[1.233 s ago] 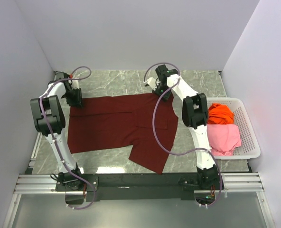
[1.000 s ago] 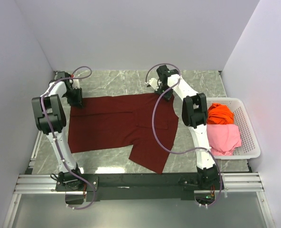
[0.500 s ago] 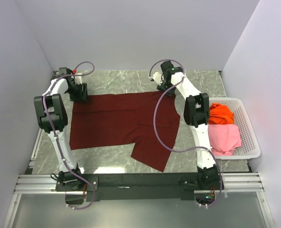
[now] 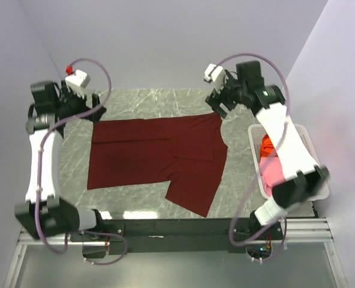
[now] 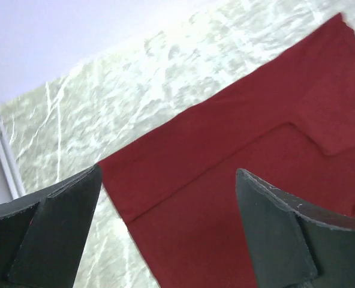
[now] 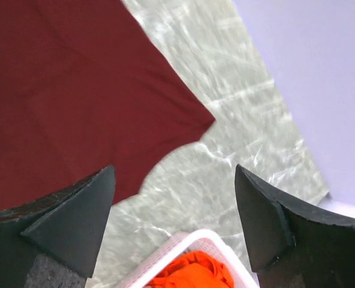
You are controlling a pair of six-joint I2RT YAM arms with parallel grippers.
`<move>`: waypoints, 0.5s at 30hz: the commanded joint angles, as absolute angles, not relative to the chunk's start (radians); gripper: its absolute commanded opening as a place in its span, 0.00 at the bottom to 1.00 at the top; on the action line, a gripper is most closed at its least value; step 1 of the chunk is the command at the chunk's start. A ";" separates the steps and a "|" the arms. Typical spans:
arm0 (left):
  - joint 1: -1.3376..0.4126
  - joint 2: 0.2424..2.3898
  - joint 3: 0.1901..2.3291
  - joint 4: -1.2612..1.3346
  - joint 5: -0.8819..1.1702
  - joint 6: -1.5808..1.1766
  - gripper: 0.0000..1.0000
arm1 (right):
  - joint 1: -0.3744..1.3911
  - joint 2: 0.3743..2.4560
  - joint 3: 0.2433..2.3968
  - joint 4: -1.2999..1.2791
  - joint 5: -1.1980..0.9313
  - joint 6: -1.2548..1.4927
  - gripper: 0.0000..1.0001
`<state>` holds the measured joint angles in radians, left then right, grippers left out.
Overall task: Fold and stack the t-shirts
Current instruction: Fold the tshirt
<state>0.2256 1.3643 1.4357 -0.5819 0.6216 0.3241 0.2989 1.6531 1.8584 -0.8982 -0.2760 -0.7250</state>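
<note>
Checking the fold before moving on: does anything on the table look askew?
Yes. The maroon t-shirt lies flat, but its near-right part juts past the straight near hem at a slant, so the outline is uneven.

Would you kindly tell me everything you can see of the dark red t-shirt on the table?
The dark red t-shirt is soft-looking plain cloth, spread flat on the marble table, with folded-over layers whose edges show as faint lines. One flap juts out at an angle toward the near edge. Only the table touches it: the left claw and right claw hang open above its far corners, clear of the cloth.
</note>
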 commanded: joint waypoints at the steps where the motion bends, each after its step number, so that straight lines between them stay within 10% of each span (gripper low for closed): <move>1: 0.225 1.246 1.274 -0.470 0.719 0.341 0.99 | 0.362 1.540 1.714 -0.824 -0.416 -0.725 0.87; 15: 0.288 1.037 0.891 -1.037 0.773 1.034 0.95 | 0.713 1.244 0.935 -0.956 -0.319 -0.839 0.86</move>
